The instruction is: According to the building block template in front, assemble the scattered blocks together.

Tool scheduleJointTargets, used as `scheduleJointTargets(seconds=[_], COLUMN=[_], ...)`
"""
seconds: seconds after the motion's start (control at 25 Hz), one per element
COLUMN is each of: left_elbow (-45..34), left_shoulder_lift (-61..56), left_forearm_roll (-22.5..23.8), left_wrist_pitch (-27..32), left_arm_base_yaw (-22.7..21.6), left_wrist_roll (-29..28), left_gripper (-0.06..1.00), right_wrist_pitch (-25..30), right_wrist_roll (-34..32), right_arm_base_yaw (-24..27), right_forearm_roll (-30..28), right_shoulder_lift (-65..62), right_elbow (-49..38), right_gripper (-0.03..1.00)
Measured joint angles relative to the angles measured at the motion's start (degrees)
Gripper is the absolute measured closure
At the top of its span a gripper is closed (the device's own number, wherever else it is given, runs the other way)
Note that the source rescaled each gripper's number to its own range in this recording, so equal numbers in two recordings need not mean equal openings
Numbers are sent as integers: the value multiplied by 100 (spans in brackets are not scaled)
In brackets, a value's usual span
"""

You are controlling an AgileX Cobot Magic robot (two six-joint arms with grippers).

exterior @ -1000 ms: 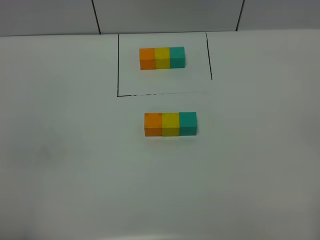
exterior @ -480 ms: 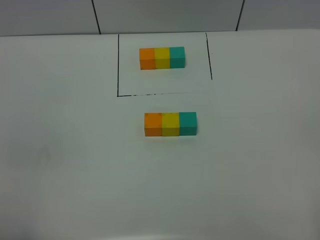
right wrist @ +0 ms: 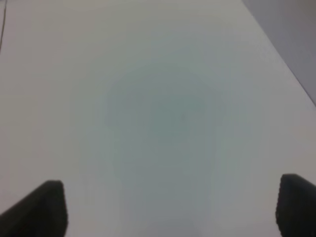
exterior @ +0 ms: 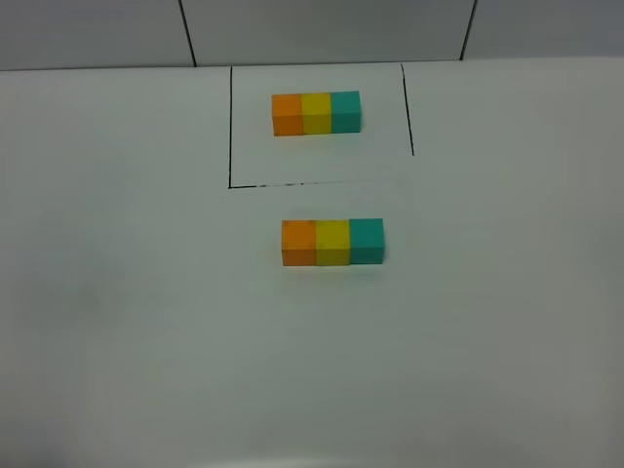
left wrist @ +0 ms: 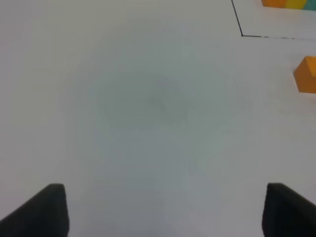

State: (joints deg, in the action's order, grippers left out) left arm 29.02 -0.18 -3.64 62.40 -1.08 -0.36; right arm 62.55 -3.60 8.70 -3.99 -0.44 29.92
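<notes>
Exterior high view: a white table [exterior: 146, 322] is seen from above. The building block template [exterior: 316, 113], a row of orange, yellow and teal cubes touching side by side, is found at the far side of the table inside a thin black outline [exterior: 231, 127]. The outline is drawn on the left, near and right sides, the right line being shorter. Just outside the outline's near line, an orange block [exterior: 298, 242], a yellow block [exterior: 332, 243] and a teal block [exterior: 367, 241] are seen joined in one straight row, faces touching, in the same colour order as the template. Neither gripper is seen in this view.

Left wrist view: the left gripper [left wrist: 163, 210] is seen only as two dark fingertips [left wrist: 42, 210], spread wide apart with nothing between them; bare table lies under the gap. Well ahead of the fingers and off to one side, the orange block [left wrist: 306, 74] is cut by the frame edge. Farther ahead, a corner of the outline [left wrist: 242, 34] and a sliver of the template [left wrist: 289, 3] are visible.

Right wrist view: the right gripper [right wrist: 170, 210] is likewise spread wide, holding nothing, over bare table; the picture is blurred. No block is seen here.
</notes>
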Motion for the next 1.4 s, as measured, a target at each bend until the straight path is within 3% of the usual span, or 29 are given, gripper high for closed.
scheduleJointTargets(seconds=[0.64,1.4], left_elbow=[0,0], left_shoulder_lift=[0,0], left_forearm_roll=[0,0], left_wrist_pitch=[0,0], left_arm_base_yaw=[0,0], left_wrist_roll=[0,0], left_gripper=[-5,-5], right_wrist_pitch=[0,0], right_wrist_roll=[0,17], right_arm_base_yaw=[213,-30], right_forearm_roll=[0,0], right_shoulder_lift=[0,0], right_elbow=[0,0], right_gripper=[24,24])
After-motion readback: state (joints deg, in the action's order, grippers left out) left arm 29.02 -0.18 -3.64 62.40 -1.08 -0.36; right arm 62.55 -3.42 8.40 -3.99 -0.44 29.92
